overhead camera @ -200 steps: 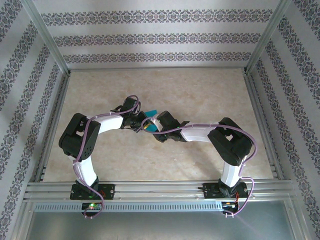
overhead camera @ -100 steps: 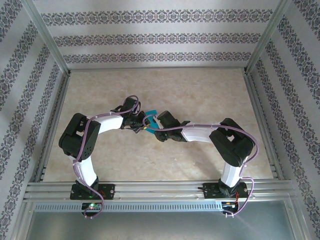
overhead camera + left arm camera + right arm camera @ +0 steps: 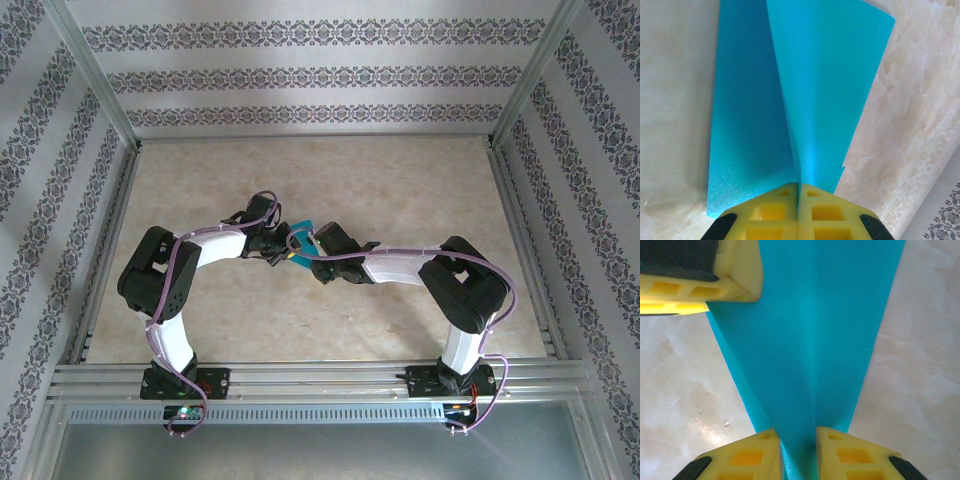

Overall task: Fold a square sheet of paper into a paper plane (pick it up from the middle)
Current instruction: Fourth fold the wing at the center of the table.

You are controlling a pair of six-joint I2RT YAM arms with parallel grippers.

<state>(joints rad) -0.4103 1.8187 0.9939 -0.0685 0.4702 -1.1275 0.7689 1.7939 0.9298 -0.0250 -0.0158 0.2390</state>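
While both arms meet over the middle of the table point(image 3: 420, 180), I judge the step in hand to be forming the centre crease of the square sheet of paper point(image 3: 304, 225). Doing it well calls for one firm anchor and one slow, light pinch, so that the two halves line up before the fold is pressed flat. From the top external camera, the left gripper point(image 3: 284, 251) sits just left of the sheet point(image 3: 303, 252) and the right gripper just right of it. Both arms bend inward at the elbow so the wrists nearly touch, and a teal corner pokes out on the far side of them. From the left wrist camera, my yellow fingers point(image 3: 825, 212) are pressed together on the sheet's near edge, pinching it where the crease begins. The sheet rises from them as a ridge, one half lying left of it and the other flaring right; whether it rests on the table I cannot tell. From the right wrist camera, the fingers point(image 3: 850, 450) stand a little apart astride the ridge, with paper in the gap and no pinch yet by my reading. I would close them gently only once the ridge runs straight, since a skewed squeeze would set a crooked crease.
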